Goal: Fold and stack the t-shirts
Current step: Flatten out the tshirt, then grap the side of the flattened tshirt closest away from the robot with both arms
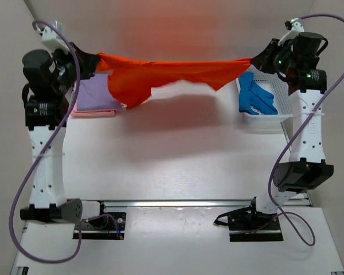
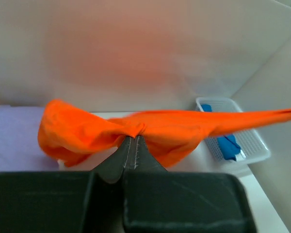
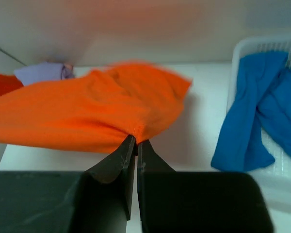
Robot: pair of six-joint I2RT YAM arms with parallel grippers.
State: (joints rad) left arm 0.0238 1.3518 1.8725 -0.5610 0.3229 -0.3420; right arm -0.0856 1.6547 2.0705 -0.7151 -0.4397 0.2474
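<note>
At the near edge of the white table [image 1: 172, 154] the two arms' bases sit side by side, and the white-and-black arms rise and reach away toward the far side.

Farther out, the bright orange-red cloth t-shirt [image 1: 166, 74] hangs stretched between the two grippers as a long band across the width of the table. It casts a soft shadow on the surface below. The left gripper [image 1: 94, 62] has its black fingers pinched tightly on one bunched end of the shirt. In the left wrist view the fingers [image 2: 127, 150] meet with the orange cloth [image 2: 87, 131] gathered right at their tips. The right gripper [image 1: 255, 59] is likewise clamped narrow on the opposite end, and the right wrist view shows its fingers [image 3: 122, 158] nipping the orange fabric [image 3: 77, 116] at its lower edge. A loose flap of the shirt droops lowest near the left end.

Beneath the left gripper lies a folded lavender-purple t-shirt [image 1: 94, 94] stacked on a folded pink t-shirt [image 1: 94, 113], whose edge shows along the near side. On the right side, below the right gripper, stands a white plastic mesh basket [image 1: 264, 118] with a crumpled blue t-shirt [image 1: 255, 97] lying inside it.
</note>
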